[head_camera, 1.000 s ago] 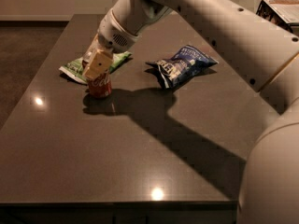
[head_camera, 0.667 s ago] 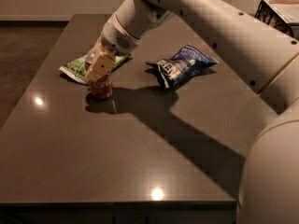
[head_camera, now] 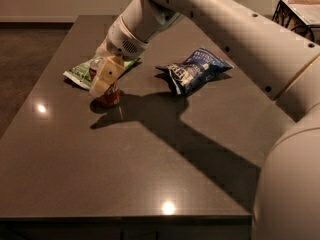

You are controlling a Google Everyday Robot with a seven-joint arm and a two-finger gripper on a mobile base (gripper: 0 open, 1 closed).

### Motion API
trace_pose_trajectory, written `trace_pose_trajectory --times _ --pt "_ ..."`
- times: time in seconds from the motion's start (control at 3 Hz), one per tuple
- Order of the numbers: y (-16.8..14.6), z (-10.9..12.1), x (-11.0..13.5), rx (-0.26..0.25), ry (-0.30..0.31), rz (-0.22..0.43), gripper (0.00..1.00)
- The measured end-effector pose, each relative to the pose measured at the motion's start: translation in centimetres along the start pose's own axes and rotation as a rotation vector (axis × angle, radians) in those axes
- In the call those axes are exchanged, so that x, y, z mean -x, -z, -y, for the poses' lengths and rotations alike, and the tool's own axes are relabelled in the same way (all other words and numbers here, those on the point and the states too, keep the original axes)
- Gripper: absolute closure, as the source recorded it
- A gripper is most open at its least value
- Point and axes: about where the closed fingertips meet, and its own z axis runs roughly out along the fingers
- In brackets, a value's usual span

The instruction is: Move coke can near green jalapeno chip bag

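Note:
The coke can point(head_camera: 109, 97) stands upright on the dark table point(head_camera: 150, 174), just in front of the right end of the green jalapeno chip bag point(head_camera: 80, 74), which lies flat at the left. My gripper point(head_camera: 105, 79) reaches down from the upper right and sits over the can's top, hiding its upper half. Only the red lower part of the can shows beneath it.
A dark blue chip bag point(head_camera: 196, 69) lies to the right of the can, a hand's width away. My arm point(head_camera: 225, 29) stretches across the upper right of the view. A wire-framed piece of furniture point(head_camera: 297, 14) stands beyond the table's far right corner.
My arm's upper part has barely moved. The gripper stays over the can, and the can rests in about the same spot beside the green bag.

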Motion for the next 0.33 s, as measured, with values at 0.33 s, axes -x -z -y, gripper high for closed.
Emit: trace_pose_trajectory --times 0.33 --pt "-0.01 0.0 0.0 0.0 0.0 0.0 0.0"
